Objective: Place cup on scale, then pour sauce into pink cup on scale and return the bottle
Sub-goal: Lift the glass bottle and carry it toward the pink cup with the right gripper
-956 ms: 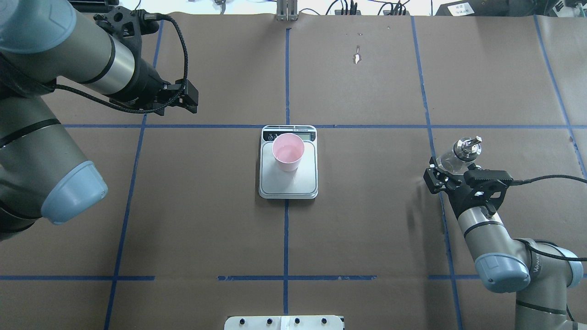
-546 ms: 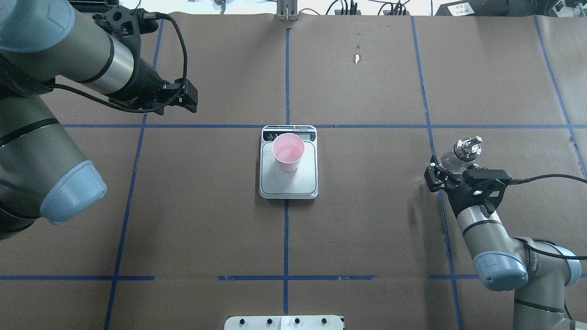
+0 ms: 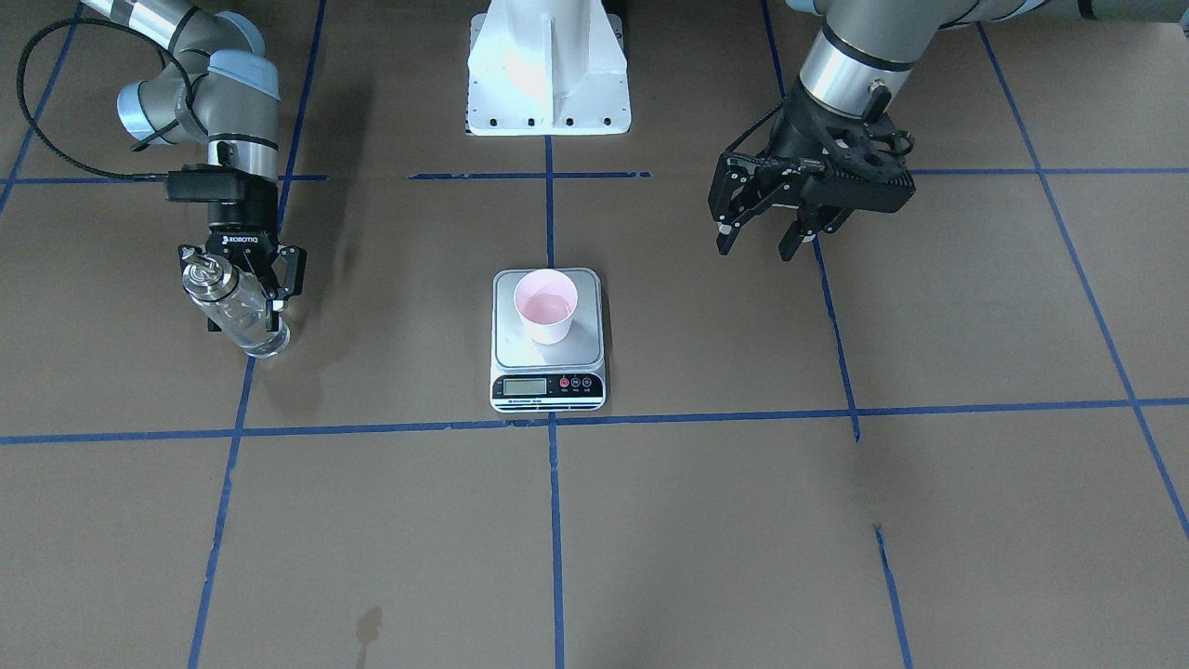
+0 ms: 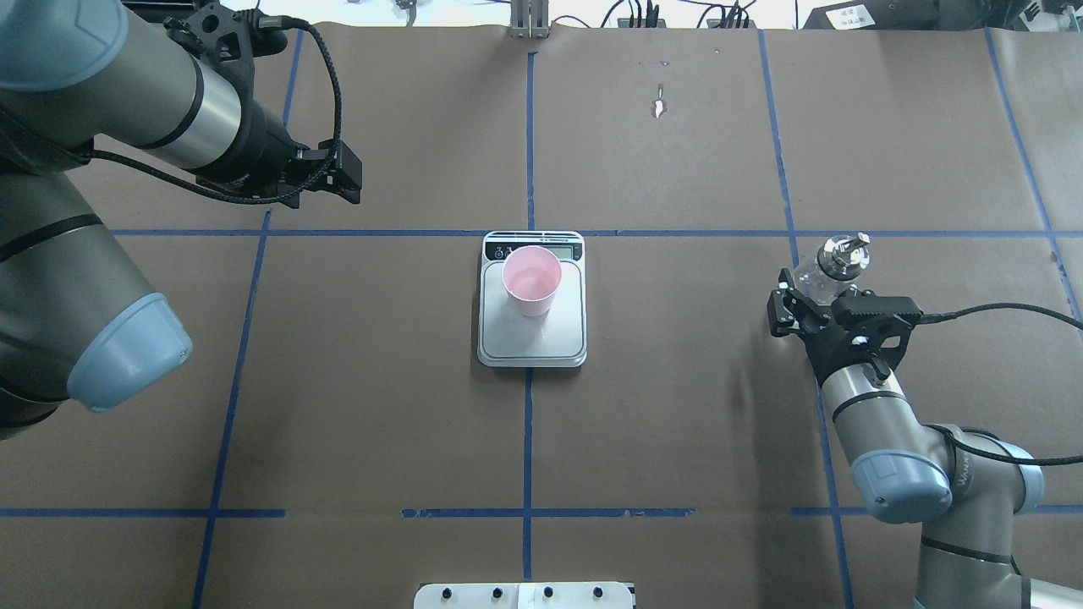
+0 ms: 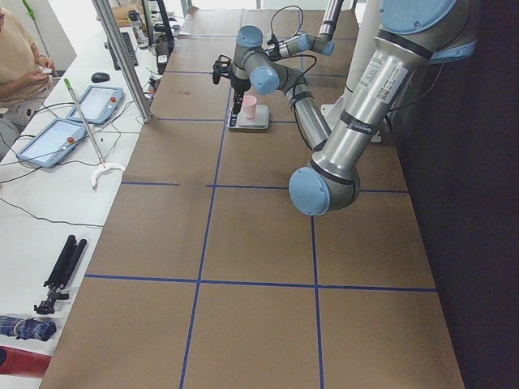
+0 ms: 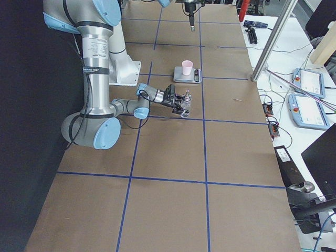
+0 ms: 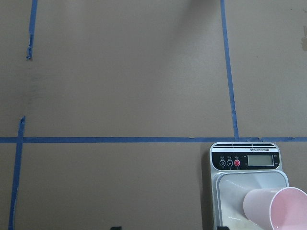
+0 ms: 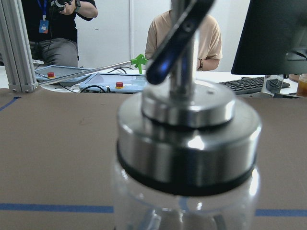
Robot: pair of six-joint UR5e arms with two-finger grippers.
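Observation:
The pale pink cup stands on the silver scale at the table's middle, with clear liquid in it; both show in the front view, cup on scale. My right gripper is shut on the clear glass bottle with its silver cap and spout, held about upright, low over the table to the right of the scale. The bottle fills the right wrist view. My left gripper is open and empty, hovering beyond and left of the scale; the front view shows its jaws apart.
The table is brown paper with blue tape lines. The white robot base plate is at the near edge. Operators, teach pendants and an aluminium post lie beyond the far edge. A dark stain marks the paper.
My right gripper has carried the bottle further from the robot and slightly left. My left arm has barely moved. Cup and scale have not moved.

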